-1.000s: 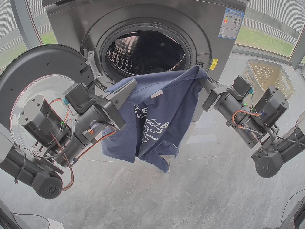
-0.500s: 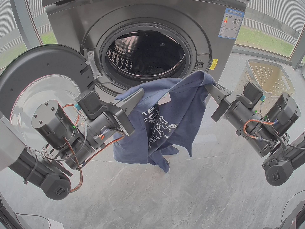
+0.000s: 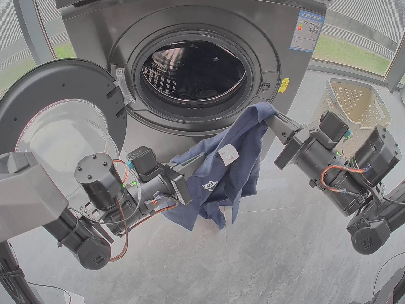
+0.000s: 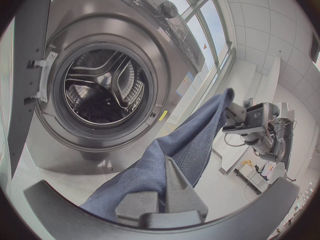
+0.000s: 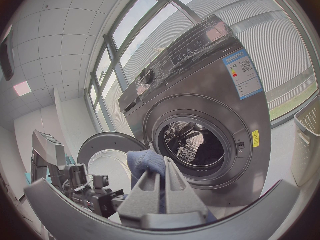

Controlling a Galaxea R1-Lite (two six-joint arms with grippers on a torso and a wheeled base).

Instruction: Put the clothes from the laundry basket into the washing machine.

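Though illegible, white tag [image 3: 228, 154] on blue shirt [image 3: 249, 148] outside washing machine [image 3: 202, 17].

Shirt [image 3: 249, 148] before the washing machine [image 3: 270, 34], between left hand [image 3: 201, 160] and right hand [image 3: 271, 121]; laundry basket [image 3: 358, 102] right of the machine.

The shirt [image 3: 244, 148] is navy blue with a white print [image 3: 209, 185] and a white tag [image 3: 228, 154]. The washing machine [image 3: 270, 34] is steel grey, bearing a blue-and-white label [image 3: 306, 30] and a yellow sticker [image 3: 283, 85]. The laundry basket [image 3: 358, 102] is beige, dotted with holes. The floor [image 3: 261, 250] is grey and marble-veined.
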